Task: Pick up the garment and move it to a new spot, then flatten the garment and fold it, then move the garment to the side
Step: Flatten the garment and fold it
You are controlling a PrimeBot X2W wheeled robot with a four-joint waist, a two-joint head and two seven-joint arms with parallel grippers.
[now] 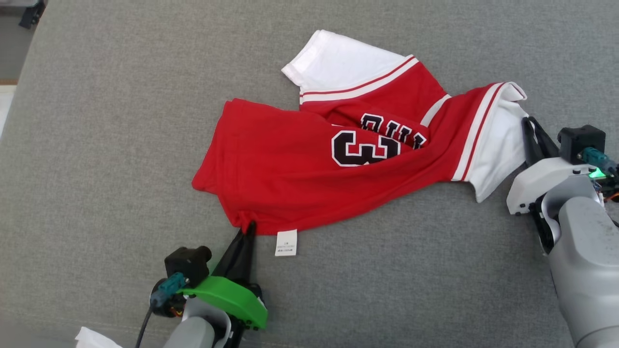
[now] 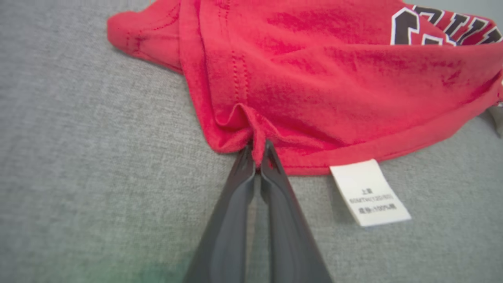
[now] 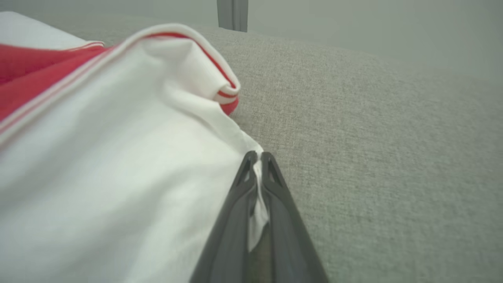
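On grey cushion (image 1: 96,145), left tool (image 1: 248,227) pinches garment (image 1: 290,179) (hem).

Right pincer (image 3: 258,157): you have it closed on the white sleeve edge of the red-and-white garment (image 3: 118,177) | cloth caught between its dark fingers (image 3: 232,228) | red-striped cuff (image 3: 227,94) rolled over just beyond | grey woven surface (image 3: 373,157) beneath

1. I see one grey woven upholstered surface (image 1: 96,145) carrying everything; a seam (image 1: 72,323) runs along its near edge.
2. Red-and-white jersey (image 1: 300,179) lies rumpled near centre, partly folded over itself.
3. Its white care label (image 1: 286,242) rests flat on the grey weave at the near hem.
4. White scrap (image 1: 94,339) at near-left edge; can't identify it.
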